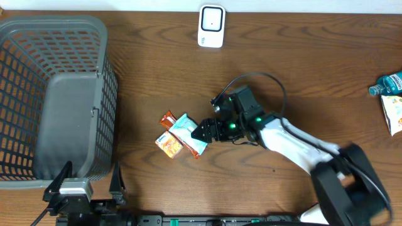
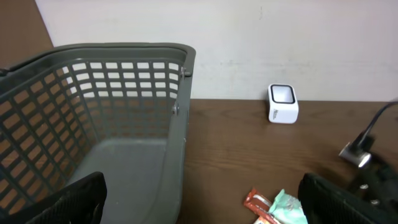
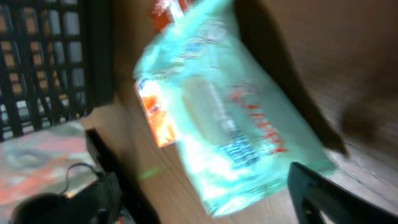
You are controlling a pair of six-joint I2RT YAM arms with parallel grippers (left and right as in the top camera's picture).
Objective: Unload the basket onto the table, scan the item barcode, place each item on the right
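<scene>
A teal snack packet (image 1: 188, 132) lies on the wooden table on top of a red-orange packet, with an orange one beside it, a little left of centre. My right gripper (image 1: 202, 132) is at the packet's right end, low over the table. In the right wrist view its fingers (image 3: 323, 199) stand wide apart, and the teal packet (image 3: 230, 118) lies flat ahead of and between them, blurred, with no grip on it. The white barcode scanner (image 1: 211, 26) stands at the table's far edge. My left gripper (image 1: 89, 176) hovers open at the near left, by the basket, holding nothing.
A large grey mesh basket (image 1: 56, 94) fills the left side of the table. At the right edge lie a blue bottle (image 1: 389, 83) and a white-and-yellow packet (image 1: 394, 113). The right arm's cable loops above the gripper.
</scene>
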